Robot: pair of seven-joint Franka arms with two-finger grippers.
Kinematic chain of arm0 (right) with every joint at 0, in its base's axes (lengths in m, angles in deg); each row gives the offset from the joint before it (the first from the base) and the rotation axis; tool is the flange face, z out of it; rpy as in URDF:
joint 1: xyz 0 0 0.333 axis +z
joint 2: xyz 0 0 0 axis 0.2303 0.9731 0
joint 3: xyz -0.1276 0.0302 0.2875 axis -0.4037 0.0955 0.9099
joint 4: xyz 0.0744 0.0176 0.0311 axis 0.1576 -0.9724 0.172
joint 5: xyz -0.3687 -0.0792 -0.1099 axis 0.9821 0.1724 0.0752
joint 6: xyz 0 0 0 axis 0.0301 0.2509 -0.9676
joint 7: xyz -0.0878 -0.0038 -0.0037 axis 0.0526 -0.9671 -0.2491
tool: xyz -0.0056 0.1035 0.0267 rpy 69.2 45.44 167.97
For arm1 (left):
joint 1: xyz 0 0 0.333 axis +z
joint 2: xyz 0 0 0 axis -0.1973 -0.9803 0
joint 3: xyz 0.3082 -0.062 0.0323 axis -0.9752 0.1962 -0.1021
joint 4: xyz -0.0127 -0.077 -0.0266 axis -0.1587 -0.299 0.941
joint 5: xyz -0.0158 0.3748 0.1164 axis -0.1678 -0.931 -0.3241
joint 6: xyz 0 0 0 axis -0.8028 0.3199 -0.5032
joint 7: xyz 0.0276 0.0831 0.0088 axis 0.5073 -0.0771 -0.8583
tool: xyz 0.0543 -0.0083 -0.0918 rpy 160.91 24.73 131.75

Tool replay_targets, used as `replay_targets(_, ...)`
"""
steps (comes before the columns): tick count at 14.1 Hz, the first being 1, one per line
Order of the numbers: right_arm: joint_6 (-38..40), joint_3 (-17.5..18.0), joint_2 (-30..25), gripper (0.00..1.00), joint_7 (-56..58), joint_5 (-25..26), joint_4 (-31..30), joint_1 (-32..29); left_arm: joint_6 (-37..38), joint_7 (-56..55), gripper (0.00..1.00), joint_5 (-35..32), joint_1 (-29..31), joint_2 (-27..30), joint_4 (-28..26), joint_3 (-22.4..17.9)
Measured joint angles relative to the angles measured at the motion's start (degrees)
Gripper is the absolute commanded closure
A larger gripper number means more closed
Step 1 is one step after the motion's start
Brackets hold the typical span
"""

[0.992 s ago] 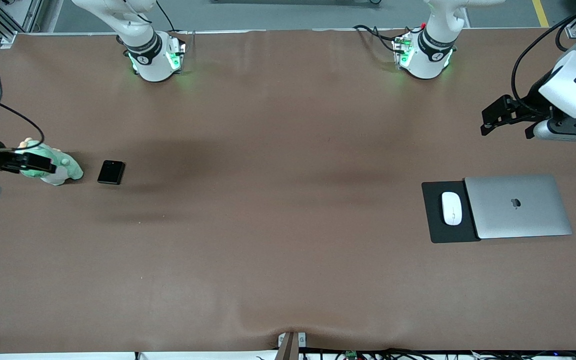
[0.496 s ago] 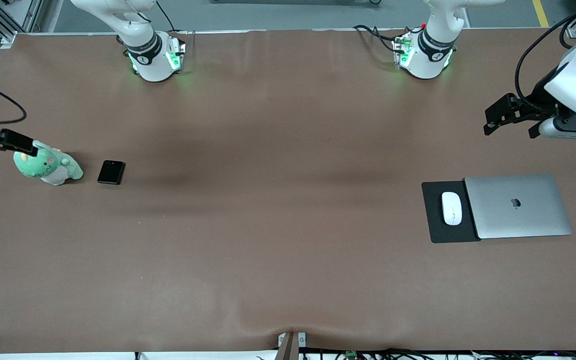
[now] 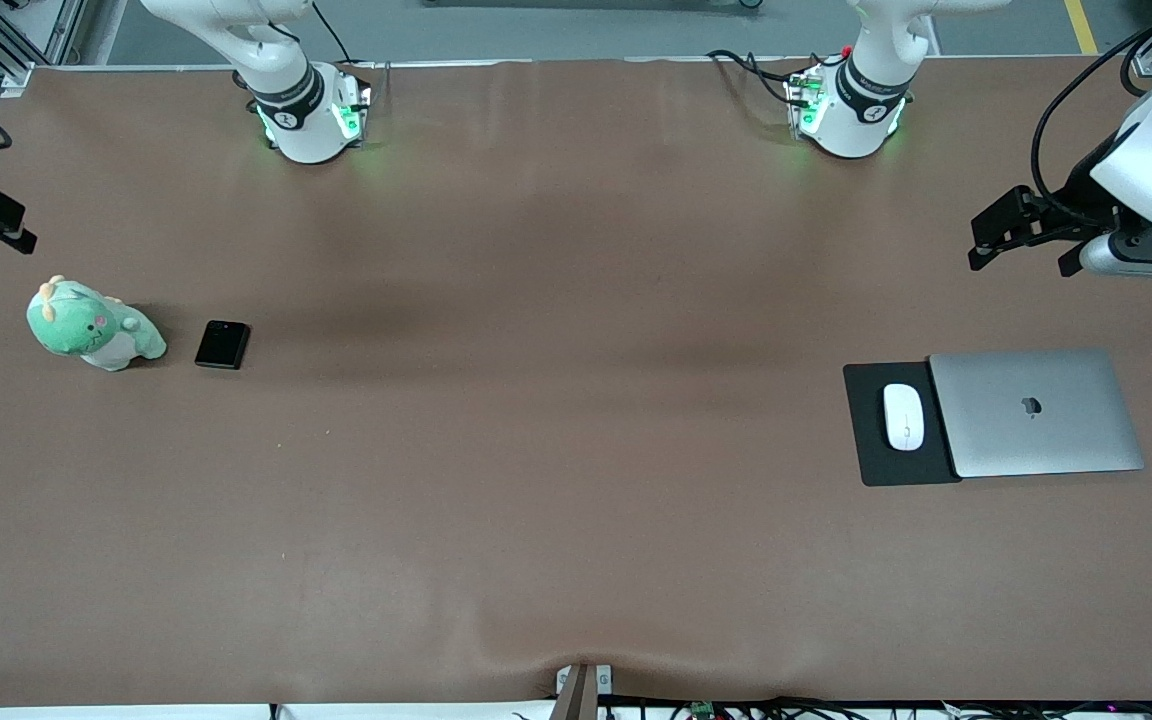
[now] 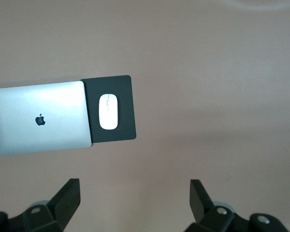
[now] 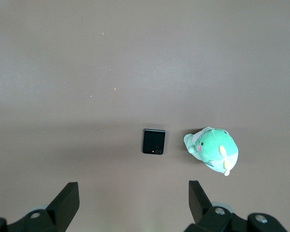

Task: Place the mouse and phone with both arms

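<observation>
Both claws hung spread and empty: the left claw [image 4: 133, 203] high over the desk [image 3: 576, 520] near the mouse [image 3: 903, 416] on its black mat [image 3: 871, 455], the right claw [image 5: 130, 205] above the phone [image 3: 223, 344] beside a green plush [image 3: 91, 325]. Each, I reckoned, should drop squarely overhead first.

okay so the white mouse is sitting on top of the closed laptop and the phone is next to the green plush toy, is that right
Not quite. The mouse lies on the black mat beside the closed laptop, not on it; the front view and left wrist view both show this. The phone is indeed next to the green plush toy.
</observation>
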Motion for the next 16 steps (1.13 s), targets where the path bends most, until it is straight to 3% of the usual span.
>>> replay_targets(3,-3.3,-0.1,0.0,0.0,0.0,0.0,-3.8,0.0,0.0,0.0,0.0,0.0,0.0,0.0,0.0,0.0)
replay_targets(7,-3.8,-0.2,0.0,0.0,0.0,0.0,-4.6,0.1,0.0,0.0,0.0,0.0,0.0,-0.1,-0.1,0.0)
replay_targets(16,0.9,0.2,-0.6,0.0,-3.0,-0.1,0.3,0.9,0.1,0.0,0.0,0.0,-0.2,-0.3,-0.4,0.1)
